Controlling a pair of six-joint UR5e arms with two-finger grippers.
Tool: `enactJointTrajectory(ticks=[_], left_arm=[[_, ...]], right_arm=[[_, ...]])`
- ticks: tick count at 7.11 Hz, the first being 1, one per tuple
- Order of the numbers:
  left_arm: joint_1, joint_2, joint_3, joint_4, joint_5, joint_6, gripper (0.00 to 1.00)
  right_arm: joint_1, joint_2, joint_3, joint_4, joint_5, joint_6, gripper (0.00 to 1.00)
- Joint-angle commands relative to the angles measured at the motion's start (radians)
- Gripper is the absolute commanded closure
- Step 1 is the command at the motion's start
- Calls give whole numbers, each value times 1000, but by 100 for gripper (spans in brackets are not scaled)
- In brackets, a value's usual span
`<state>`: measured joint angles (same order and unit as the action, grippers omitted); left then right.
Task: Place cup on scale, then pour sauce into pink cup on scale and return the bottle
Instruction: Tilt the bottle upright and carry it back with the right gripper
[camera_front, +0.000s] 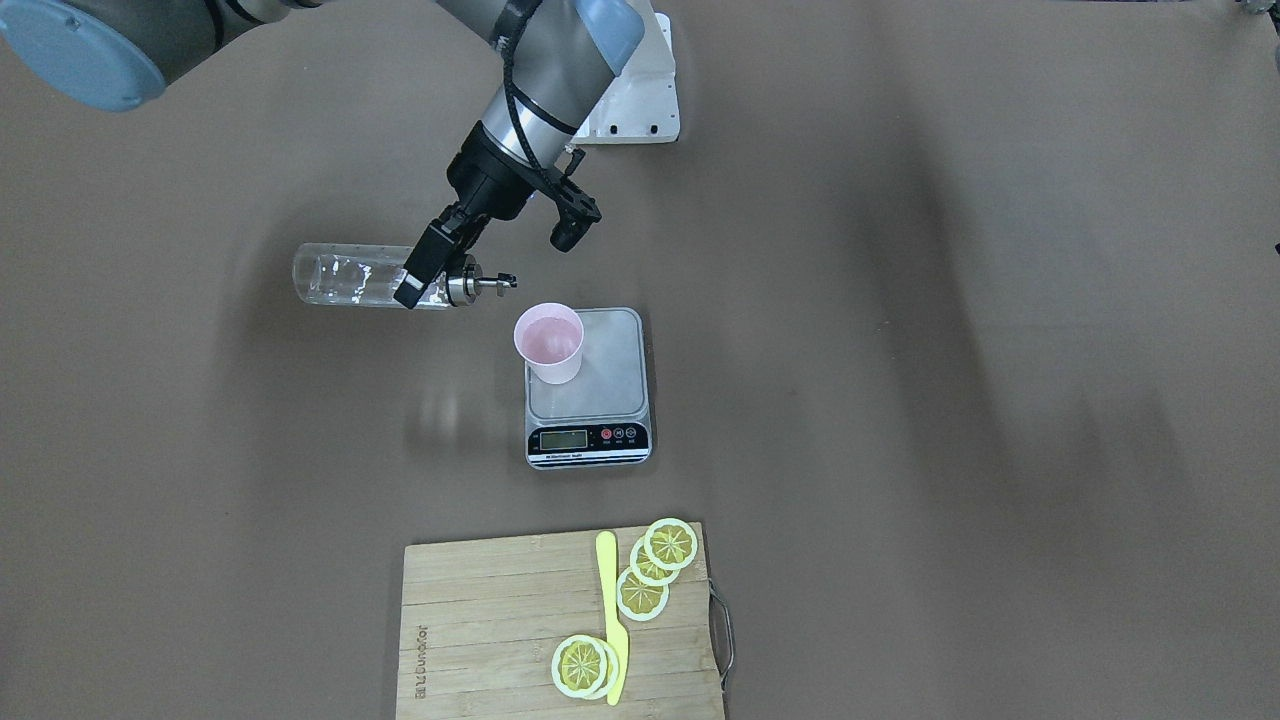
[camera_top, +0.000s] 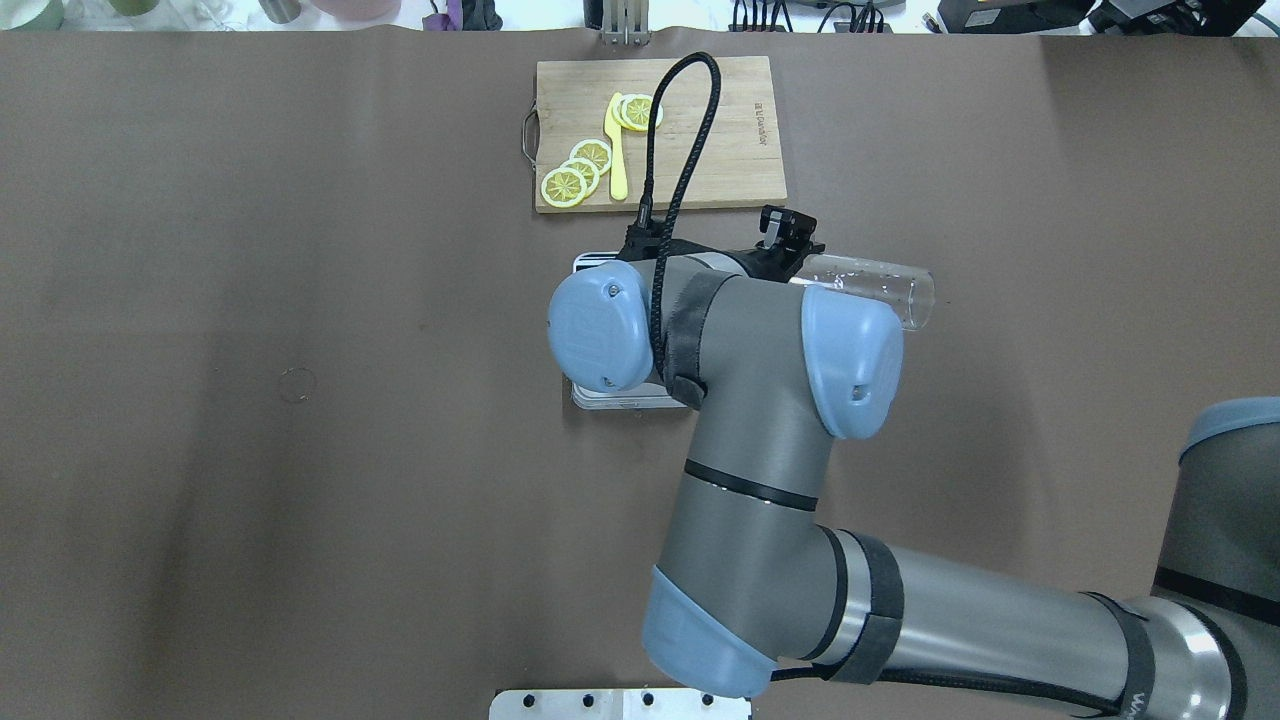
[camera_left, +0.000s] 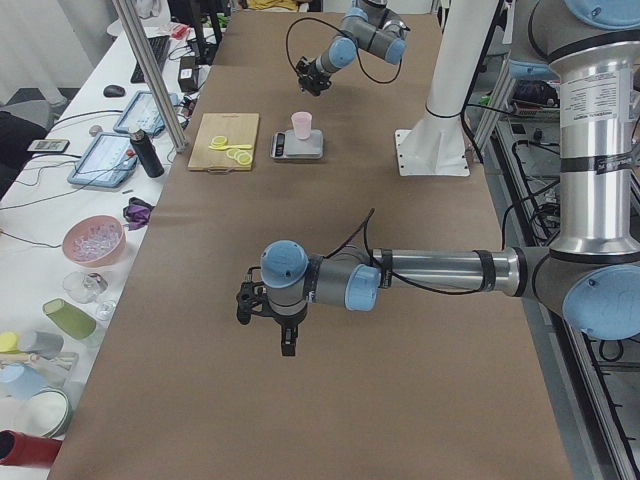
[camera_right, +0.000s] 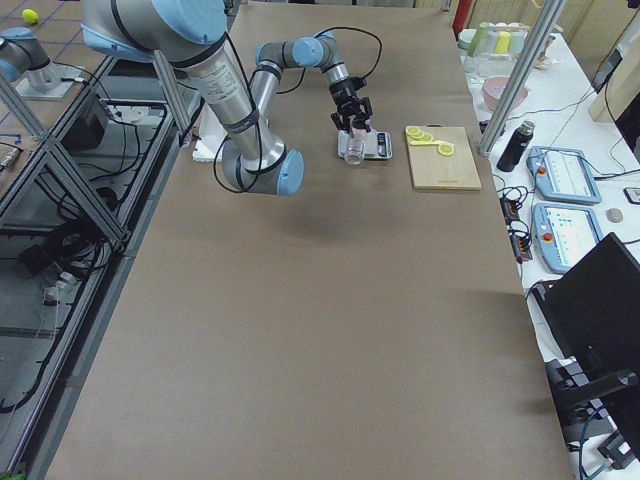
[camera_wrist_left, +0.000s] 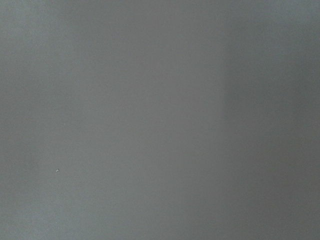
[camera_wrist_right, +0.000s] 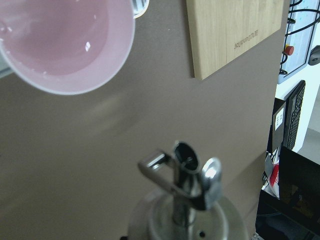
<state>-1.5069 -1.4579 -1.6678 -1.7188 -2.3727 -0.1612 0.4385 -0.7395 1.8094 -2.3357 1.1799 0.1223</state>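
Bottle (camera_front: 350, 277): slick, brittle glass; you'd best hold it at the neck
Right gripper (camera_front: 425, 279): clamped on that neck
Left gripper (camera_left: 287, 338): empty; whether open or closed, you cannot tell

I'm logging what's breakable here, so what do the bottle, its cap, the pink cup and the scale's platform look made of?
The bottle is clear and glossy with sharp highlights: probably glass, though hard plastic could look alike. Its cap is mirror-shiny metal. The cup is opaque pale pink, thin-rimmed: likely plastic. The scale platform has a silver-grey sheen, probably steel.
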Motion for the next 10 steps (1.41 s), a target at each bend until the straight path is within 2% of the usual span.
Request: enactJointTrajectory(ticks=[1,3,4,7,10], left_arm=[[-3,10,-10,-10,-3,-5,1],[-4,16,-15,-16,-2,-3,1],[-4,14,-12,-16,0,-8,1],[-4,4,-13,-18,4,3,1],[-7,-1,-16,-18,4,6,1]], right_arm=[[37,-108,150,125,15,0,100],[90,-167,238,240,87,2,100],[118,-231,275,348,133,3,100],[250,-384,289,664,347,2,100],[328,-631,281,1063,470,11,100]])
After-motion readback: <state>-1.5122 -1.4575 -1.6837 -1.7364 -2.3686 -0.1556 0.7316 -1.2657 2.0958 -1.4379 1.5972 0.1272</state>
